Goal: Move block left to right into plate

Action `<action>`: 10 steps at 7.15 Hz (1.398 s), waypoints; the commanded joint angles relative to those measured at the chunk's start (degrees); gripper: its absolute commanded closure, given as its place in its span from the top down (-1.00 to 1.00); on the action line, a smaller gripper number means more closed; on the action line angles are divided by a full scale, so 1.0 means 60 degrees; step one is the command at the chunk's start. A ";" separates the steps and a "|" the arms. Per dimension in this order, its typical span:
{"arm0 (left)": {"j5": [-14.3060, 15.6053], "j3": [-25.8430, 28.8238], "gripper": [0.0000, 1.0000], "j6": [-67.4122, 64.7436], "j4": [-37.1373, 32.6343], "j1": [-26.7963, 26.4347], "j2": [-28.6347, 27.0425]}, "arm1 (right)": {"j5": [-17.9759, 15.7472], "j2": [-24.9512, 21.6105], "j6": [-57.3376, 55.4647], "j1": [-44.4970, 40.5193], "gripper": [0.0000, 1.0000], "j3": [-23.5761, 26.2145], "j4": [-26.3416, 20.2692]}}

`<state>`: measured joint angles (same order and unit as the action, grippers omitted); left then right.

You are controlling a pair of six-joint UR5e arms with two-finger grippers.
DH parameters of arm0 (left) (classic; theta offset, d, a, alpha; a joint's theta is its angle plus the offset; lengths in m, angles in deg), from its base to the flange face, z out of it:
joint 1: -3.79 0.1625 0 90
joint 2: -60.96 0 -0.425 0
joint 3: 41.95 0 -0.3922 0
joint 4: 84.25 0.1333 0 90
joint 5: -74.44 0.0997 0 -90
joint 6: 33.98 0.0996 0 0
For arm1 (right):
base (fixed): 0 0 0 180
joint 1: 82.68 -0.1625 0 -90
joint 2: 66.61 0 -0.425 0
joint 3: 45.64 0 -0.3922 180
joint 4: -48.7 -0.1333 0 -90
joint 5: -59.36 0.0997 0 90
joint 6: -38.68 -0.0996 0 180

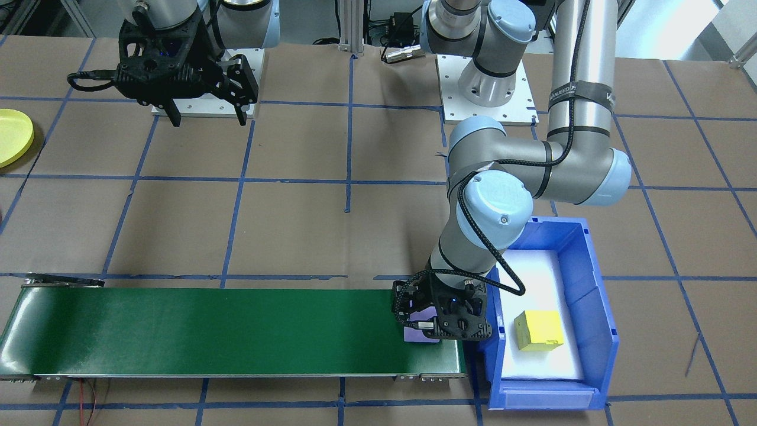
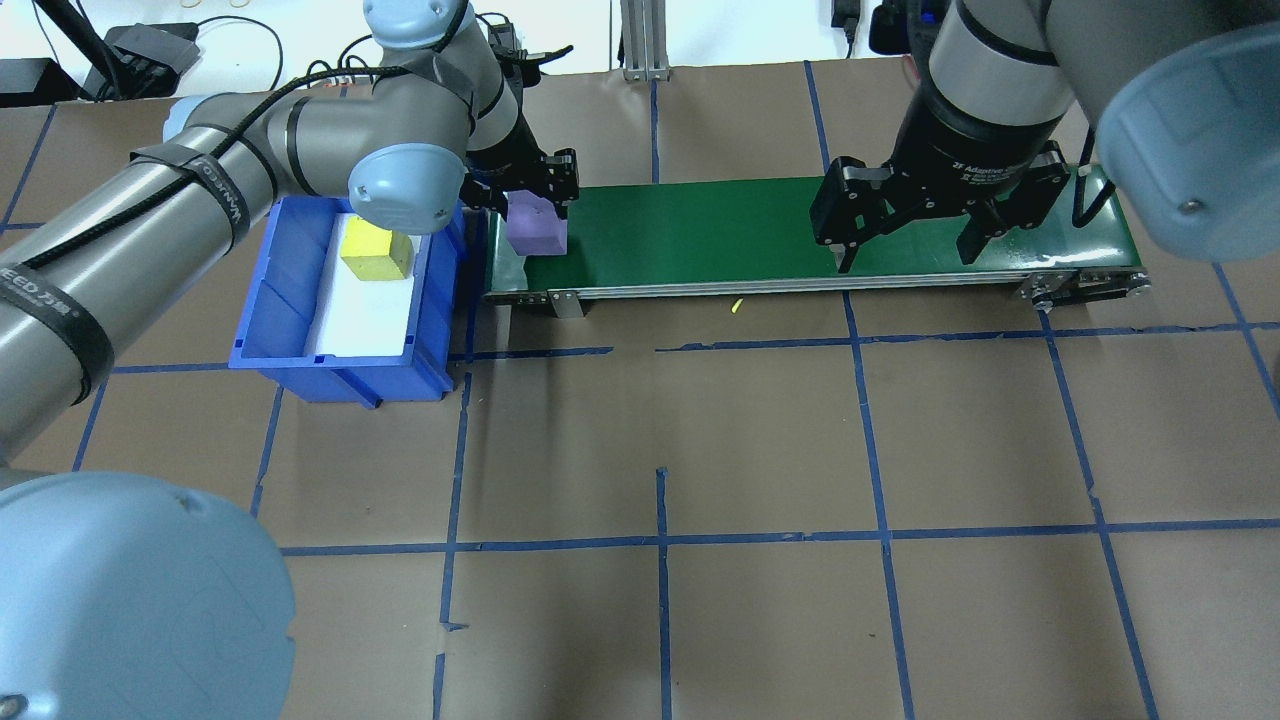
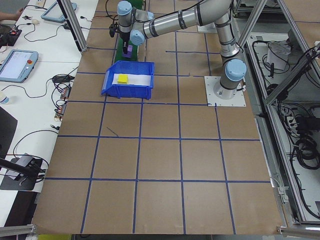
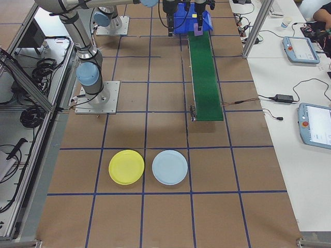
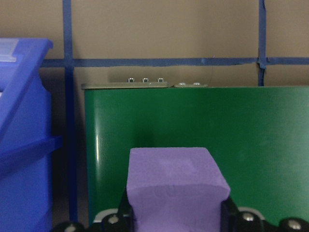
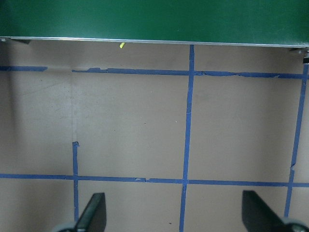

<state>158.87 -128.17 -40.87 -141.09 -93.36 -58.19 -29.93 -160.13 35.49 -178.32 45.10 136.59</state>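
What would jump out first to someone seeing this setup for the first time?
Probably the long green conveyor belt across the table, with the left gripper open around a purple block at the end nearest the blue bin. That bin holds a yellow block on white padding. The right gripper hangs open off to the side of the belt's middle, and a yellow plate and a pale blue plate sit on the table beyond the belt's other end.

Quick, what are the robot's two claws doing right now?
Left tool: open around the purple foam cube, at the green conveyor belt's end.
Right tool: open, holding nothing, above the table.
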 commanded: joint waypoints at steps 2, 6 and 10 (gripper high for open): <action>0.0077 -0.0103 1.00 0.0123 0.0057 0.0006 0.0605 | 0.0000 0.0000 0.0005 0.0002 1.00 -0.0007 0.0015; 0.0811 0.0072 1.00 0.1373 -0.0897 0.1421 0.1109 | 0.0000 0.0000 0.0020 0.0002 1.00 -0.0007 0.0015; 0.0753 0.0058 1.00 0.3096 -0.0809 0.2920 0.0101 | 0.0000 0.0392 0.0020 0.0002 1.00 -0.0007 0.0015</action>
<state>163.46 -127.61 -23.74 -146.25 -77.41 -55.10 -29.97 -159.35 35.72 -178.34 45.06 136.84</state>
